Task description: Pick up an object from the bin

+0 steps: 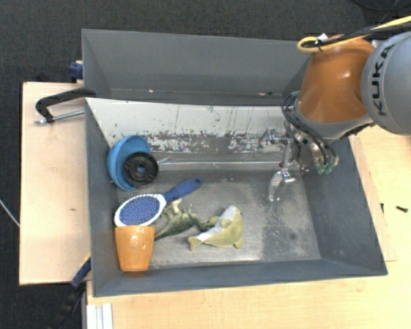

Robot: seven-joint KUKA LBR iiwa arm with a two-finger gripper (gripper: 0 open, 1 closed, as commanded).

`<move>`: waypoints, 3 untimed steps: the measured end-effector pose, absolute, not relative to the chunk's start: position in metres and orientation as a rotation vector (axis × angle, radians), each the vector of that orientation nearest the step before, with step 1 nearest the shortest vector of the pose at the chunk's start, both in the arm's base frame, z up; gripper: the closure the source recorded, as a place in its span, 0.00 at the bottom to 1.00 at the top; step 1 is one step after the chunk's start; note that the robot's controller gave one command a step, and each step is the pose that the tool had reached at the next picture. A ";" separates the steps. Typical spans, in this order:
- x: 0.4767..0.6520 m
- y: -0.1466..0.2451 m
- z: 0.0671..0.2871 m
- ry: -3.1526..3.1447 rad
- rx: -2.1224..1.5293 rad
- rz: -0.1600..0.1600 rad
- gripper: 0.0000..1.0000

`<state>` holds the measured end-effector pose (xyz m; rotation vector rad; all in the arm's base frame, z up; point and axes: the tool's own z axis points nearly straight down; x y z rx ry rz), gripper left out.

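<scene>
Camera view: a grey metal bin (342,211), the orange-covered arm (335,81) entering at 2 o'clock. Its hand (282,178) hangs over bare floor at 3 o'clock; how far open it is cannot be told. Around 8 o'clock lie a blue round drum (131,163), a blue brush (140,210) and an orange cup (134,247). A yellow-green fish toy (222,233), nearest the hand, lies beside a green toy (175,221).

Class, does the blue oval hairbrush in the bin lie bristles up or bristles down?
Bristles up: the blue oval hairbrush shows its white-dotted face.
</scene>
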<state>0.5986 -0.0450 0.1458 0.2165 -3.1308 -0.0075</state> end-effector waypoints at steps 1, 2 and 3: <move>0.532 -0.004 0.081 -3.108 0.397 -0.006 0.00; 0.522 0.066 0.080 -3.114 0.411 -0.008 0.00; 0.522 0.061 0.080 -3.116 0.400 -0.002 1.00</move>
